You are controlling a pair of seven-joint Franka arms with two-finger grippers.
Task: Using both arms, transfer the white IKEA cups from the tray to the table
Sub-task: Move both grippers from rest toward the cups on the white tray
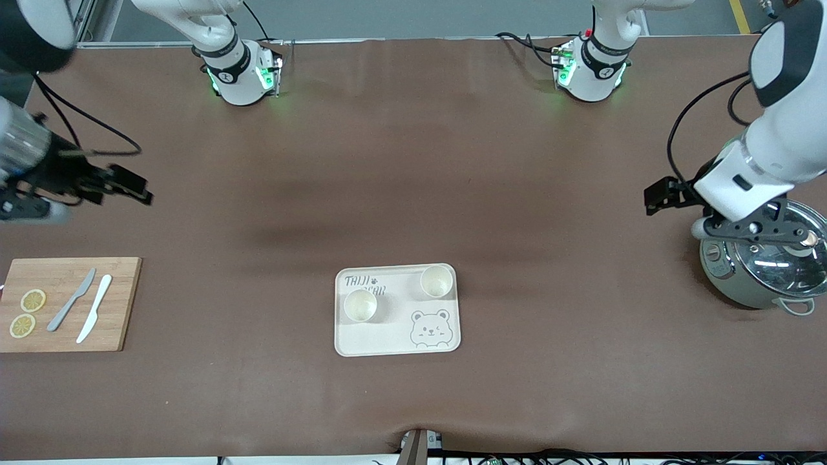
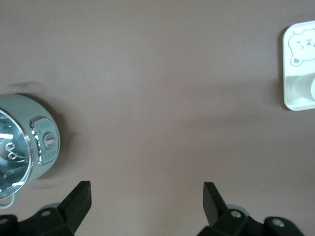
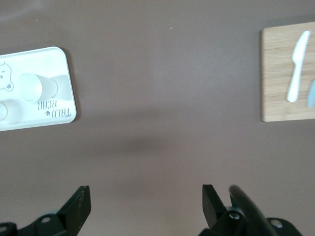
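Observation:
Two white IKEA cups stand upright on the cream bear tray in the middle of the table: one toward the right arm's end, the other toward the left arm's end and a little farther from the front camera. The right wrist view shows both cups on the tray. The left wrist view shows the tray's edge and part of one cup. My left gripper is open and empty, raised beside the pot. My right gripper is open and empty over bare table.
A steel pot with a glass lid sits at the left arm's end, under that arm's hand. A wooden cutting board with two lemon slices, a grey knife and a white knife lies at the right arm's end.

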